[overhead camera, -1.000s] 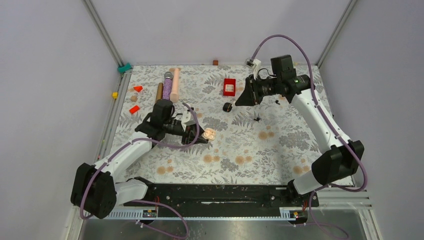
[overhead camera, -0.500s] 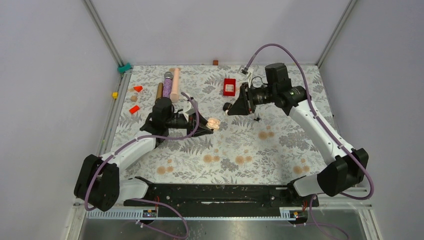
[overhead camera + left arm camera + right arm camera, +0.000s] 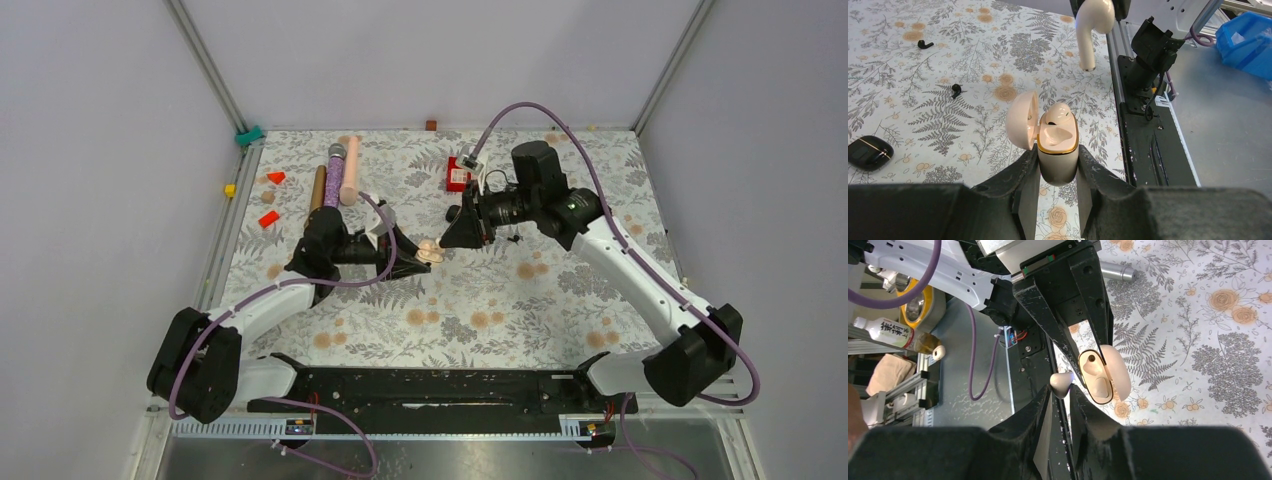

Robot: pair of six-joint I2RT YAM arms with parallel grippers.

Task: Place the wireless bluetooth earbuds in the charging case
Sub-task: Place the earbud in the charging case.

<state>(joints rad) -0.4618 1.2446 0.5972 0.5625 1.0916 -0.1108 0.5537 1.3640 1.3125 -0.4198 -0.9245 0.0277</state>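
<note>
My left gripper [image 3: 1057,159] is shut on the body of an open whitish charging case [image 3: 1058,150] and holds it above the table; the case also shows in the top view [image 3: 429,250]. Its lid [image 3: 1022,126] hangs open to the left. One whitish earbud [image 3: 1057,112] sits in the far slot and the near slot is empty. My right gripper [image 3: 1061,391] is shut on a second whitish earbud [image 3: 1061,382], just beside the case's open mouth [image 3: 1097,378]. Two black earbuds [image 3: 924,44] [image 3: 955,90] lie on the cloth. A closed black case [image 3: 868,151] lies nearby.
A red box [image 3: 459,172] stands behind the right gripper. Pink [image 3: 350,170], purple [image 3: 334,172] and brown [image 3: 318,185] cylinders lie at the back left. Small red blocks [image 3: 268,219] lie by the left edge. The black base rail [image 3: 430,385] runs along the near edge.
The left gripper held the open case nearly in place near the table's middle. The right arm swung left and toward the near edge with the earbud, until it is beside the case.
</note>
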